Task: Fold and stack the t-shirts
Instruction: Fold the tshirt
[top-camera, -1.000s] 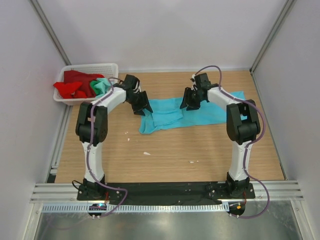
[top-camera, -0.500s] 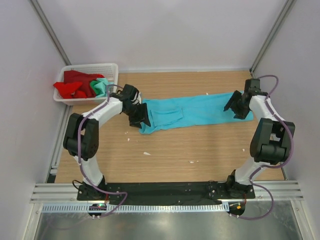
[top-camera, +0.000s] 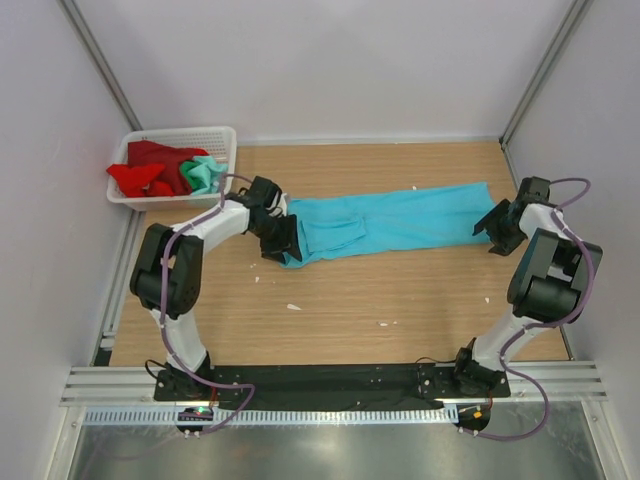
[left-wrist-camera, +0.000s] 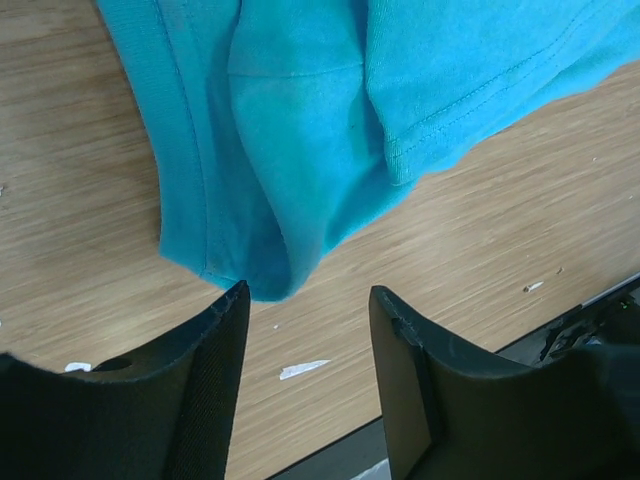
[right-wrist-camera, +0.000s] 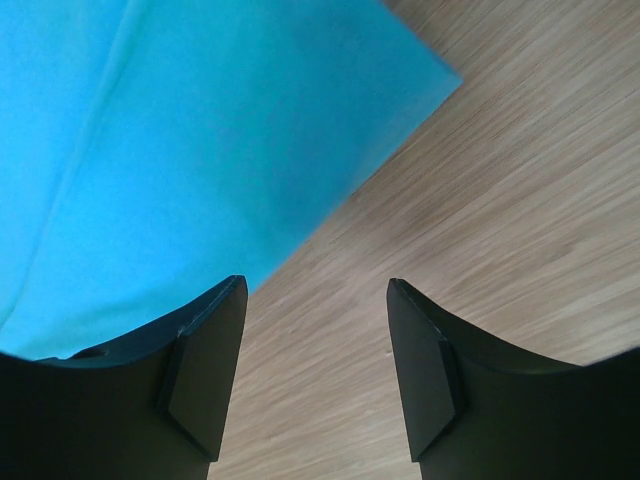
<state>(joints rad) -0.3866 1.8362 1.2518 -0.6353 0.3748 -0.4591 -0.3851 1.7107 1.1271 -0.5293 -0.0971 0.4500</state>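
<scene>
Robotics lab test cell. Evidence: plain white panel walls (top-camera: 330, 60) on aluminium posts (top-camera: 100, 68) enclose a wooden table (top-camera: 350, 290); two arms (top-camera: 180, 320) bolted to a black plate (top-camera: 330, 378); slotted cable duct (top-camera: 320, 415) along the near edge.

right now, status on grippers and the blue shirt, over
Left gripper open at left end of blue shirt. Right gripper open at its right corner, nothing held. Shirt lies in a long strip, nothing on it.
</scene>
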